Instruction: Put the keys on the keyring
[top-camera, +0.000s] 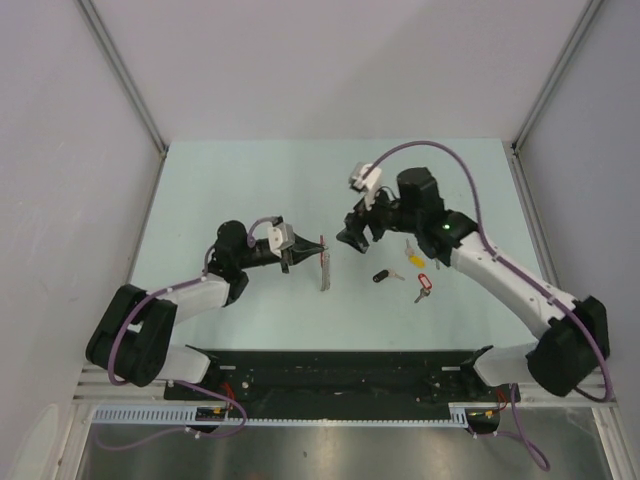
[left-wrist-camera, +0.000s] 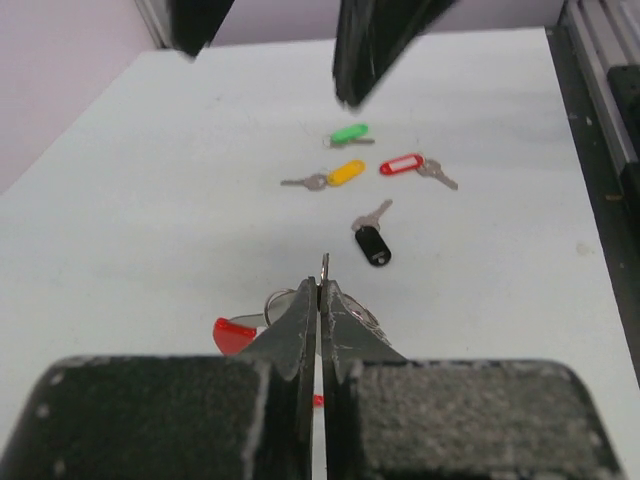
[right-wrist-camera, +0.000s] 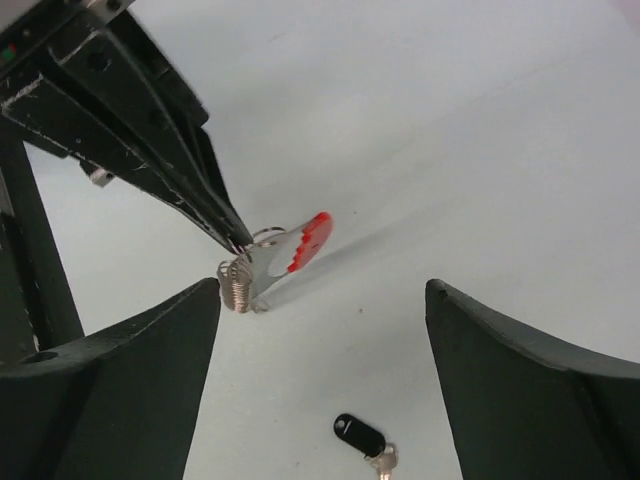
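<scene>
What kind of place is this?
Likely a lab robot test cell: plain white panels enclose a pale tabletop, and a left arm and right arm are bolted at its near edge.

Pale green table (top-camera: 250, 180) between plain white walls (top-camera: 60, 150)

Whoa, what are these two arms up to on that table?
They are working on getting keys onto a keyring. The left claw is pinched shut on the keyring, holding it up on edge. The right claw hangs open near it, holding nothing. The green key, yellow key, red key and black key lie loose on the table; none is on the ring yet.
</scene>
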